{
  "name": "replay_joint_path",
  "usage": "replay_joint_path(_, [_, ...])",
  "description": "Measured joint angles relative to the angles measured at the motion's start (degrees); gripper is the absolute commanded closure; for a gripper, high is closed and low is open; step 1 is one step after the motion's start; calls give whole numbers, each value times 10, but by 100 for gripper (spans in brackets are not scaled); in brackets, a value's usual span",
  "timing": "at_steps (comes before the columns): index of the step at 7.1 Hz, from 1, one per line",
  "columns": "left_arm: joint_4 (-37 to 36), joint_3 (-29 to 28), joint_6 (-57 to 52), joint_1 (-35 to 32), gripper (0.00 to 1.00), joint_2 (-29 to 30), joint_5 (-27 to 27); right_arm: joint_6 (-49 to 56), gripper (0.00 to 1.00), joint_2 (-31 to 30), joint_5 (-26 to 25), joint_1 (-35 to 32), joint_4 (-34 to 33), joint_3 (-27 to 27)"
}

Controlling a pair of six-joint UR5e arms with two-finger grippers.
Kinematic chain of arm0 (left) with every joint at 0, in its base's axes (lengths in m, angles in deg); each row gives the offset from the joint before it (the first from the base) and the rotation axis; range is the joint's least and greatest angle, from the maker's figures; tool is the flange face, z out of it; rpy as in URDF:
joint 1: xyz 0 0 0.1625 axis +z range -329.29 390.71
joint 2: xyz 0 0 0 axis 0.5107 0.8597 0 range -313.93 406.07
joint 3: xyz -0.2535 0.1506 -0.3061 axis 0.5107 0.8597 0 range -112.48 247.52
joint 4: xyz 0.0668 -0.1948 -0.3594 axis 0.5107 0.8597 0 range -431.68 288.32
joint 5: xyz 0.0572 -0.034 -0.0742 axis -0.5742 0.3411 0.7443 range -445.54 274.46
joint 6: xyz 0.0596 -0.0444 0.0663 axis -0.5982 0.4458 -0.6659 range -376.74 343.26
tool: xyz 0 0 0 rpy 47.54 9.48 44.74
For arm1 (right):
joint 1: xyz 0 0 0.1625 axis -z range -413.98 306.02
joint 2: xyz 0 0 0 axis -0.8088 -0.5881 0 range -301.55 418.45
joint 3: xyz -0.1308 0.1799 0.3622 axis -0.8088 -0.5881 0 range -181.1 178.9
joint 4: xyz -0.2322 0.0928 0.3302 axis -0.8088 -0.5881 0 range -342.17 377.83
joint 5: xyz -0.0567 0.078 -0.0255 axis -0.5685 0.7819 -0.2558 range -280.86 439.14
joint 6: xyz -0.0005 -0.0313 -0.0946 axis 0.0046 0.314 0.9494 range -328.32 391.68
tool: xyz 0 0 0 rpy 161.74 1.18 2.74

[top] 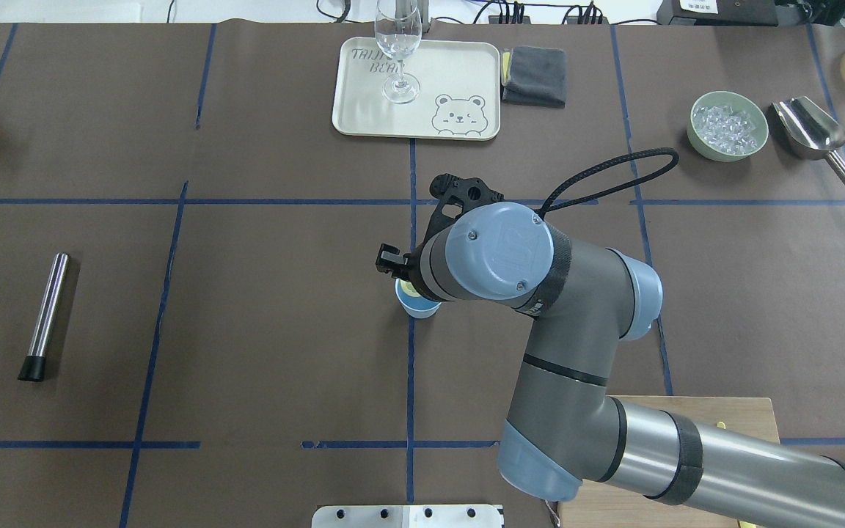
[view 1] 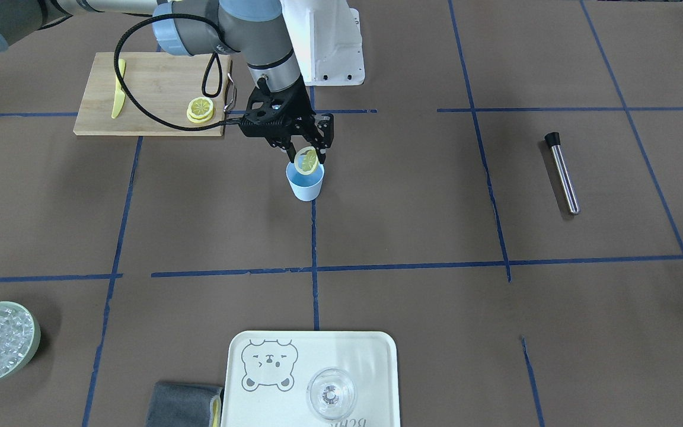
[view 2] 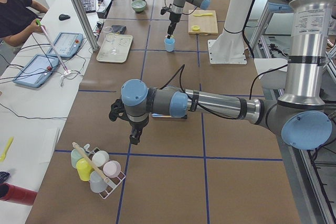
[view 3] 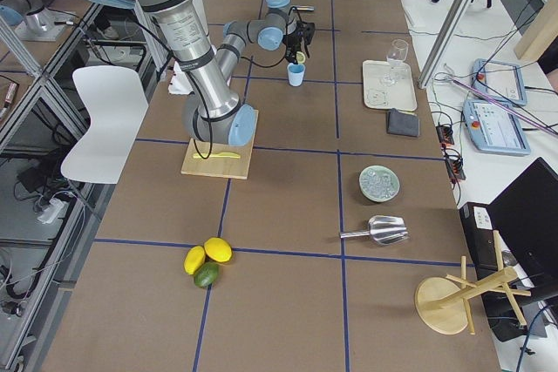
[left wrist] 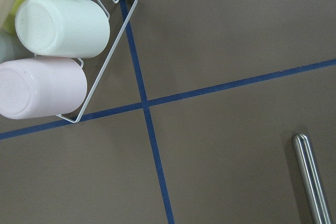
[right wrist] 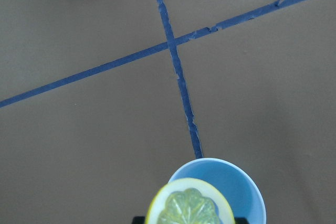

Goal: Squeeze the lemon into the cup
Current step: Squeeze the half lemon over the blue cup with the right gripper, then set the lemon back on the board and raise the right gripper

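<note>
From across the counter, the bamboo cutting board (view 1: pixel 158 77) at the left carries a yellow plastic knife (view 1: pixel 118 89) and a stack of spare slices (view 1: pixel 200 110). Just right of it the right arm (view 1: pixel 241 29) reaches down. The right arm's jaws are closed on the lemon slice (view 1: pixel 307 160), pinching it by the rind so it stands on edge just above the mouth of the light blue cup (view 1: pixel 306 187), apparently without touching the rim. Far to the right a steel rod (view 1: pixel 564 175) lies well apart. I see two risks. A thin slice pressed across its width may buckle and spring out onto the counter, and the light cup could tip if the jaws come down on its rim. The right wrist view adds a third: there the slice looks off-centre, toward one side of the opening, so juice may run down the outside wall. The overhead view shows none of this, since the wrist covers the slice and most of the cup. The left arm (view 2: pixel 210 103) shows whole only in the left side view, hanging over bare counter near a wire rack (view 2: pixel 97 169) of cups. Whether the left arm's jaws are open or closed I cannot tell.
</note>
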Motion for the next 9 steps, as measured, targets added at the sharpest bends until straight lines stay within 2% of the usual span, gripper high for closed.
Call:
replay_joint_path(1, [0, 0, 0, 0, 0, 0, 0, 0, 16, -1, 0, 1, 0, -1])
replay_joint_path(2, [0, -1, 0, 0, 0, 0, 0, 1, 11, -2, 0, 1, 0, -2])
replay_joint_path(3, [0, -2, 0, 0, 0, 0, 1, 1, 0, -2, 0, 1, 0, -3])
replay_joint_path(6, [21, -6, 2, 3, 0, 1, 0, 9, 0, -17, 6, -3, 0, 9])
replay_joint_path(9, [63, -6, 10, 48, 0, 2, -1, 76, 0, -108, 78, -57, 0, 80])
